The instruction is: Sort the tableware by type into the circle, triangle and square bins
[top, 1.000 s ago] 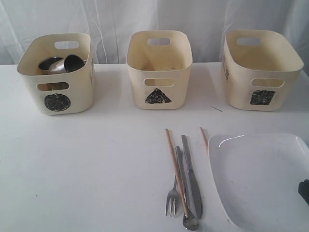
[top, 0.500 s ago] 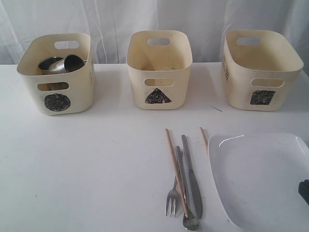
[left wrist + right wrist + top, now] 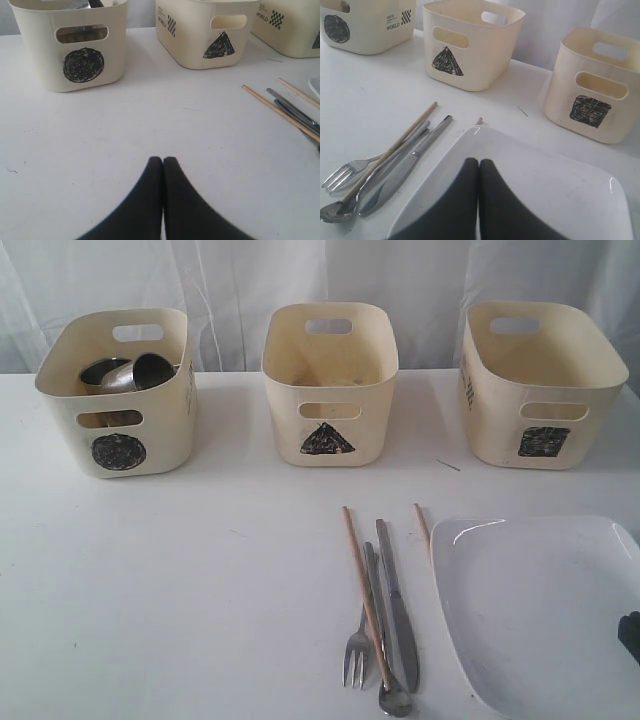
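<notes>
Firstly, we noted the right gripper with its fingers pressed together, pinching nothing, over the large white square plate; it was not touching the plate. The plate lay on the table, in front of the square bin. Directly in front of the triangle bin lay the cutlery, bunched and touching: fork, spoon and knife, with one of the wooden chopsticks across the fork handle. The left gripper, likewise pressed tight and empty, hung over bare table on the circle bin side of the triangle bin, well apart from the cutlery. Two steel mugs showed in the circle bin; anything beneath them was hidden. The second chopstick ran under the plate's rim, only its end showing. The frame edge cut off the plate.
</notes>
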Controlling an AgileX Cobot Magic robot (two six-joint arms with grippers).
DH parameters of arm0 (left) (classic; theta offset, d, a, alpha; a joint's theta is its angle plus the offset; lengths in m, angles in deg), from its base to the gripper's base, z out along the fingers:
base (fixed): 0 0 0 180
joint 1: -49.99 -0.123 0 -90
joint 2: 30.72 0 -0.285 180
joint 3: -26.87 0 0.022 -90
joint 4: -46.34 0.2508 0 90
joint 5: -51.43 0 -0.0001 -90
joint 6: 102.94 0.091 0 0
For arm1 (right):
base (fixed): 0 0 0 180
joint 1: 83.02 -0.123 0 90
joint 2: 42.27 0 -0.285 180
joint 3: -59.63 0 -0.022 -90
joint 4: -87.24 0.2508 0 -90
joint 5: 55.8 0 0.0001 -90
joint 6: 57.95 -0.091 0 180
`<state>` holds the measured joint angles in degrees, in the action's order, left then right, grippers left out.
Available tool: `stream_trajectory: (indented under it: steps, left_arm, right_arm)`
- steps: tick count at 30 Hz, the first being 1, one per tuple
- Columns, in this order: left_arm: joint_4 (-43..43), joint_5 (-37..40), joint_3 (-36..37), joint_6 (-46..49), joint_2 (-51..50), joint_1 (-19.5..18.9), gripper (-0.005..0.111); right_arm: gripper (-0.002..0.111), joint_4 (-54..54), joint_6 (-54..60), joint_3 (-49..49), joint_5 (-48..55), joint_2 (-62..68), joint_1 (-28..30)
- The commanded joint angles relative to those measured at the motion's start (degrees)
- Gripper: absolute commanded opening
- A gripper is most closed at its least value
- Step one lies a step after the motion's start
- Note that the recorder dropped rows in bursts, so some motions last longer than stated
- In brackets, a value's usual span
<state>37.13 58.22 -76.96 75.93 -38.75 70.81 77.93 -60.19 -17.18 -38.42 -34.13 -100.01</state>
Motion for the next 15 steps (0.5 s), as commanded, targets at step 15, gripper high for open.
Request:
stream_trajectory:
  steps: [15]
  left_arm:
    - [-0.1,0.3,0.4,-0.1,0.2,0.0,0.0]
  right_arm:
    - [0.0,22.1,-16.0,12.9,-1.0,-0.4,0.3]
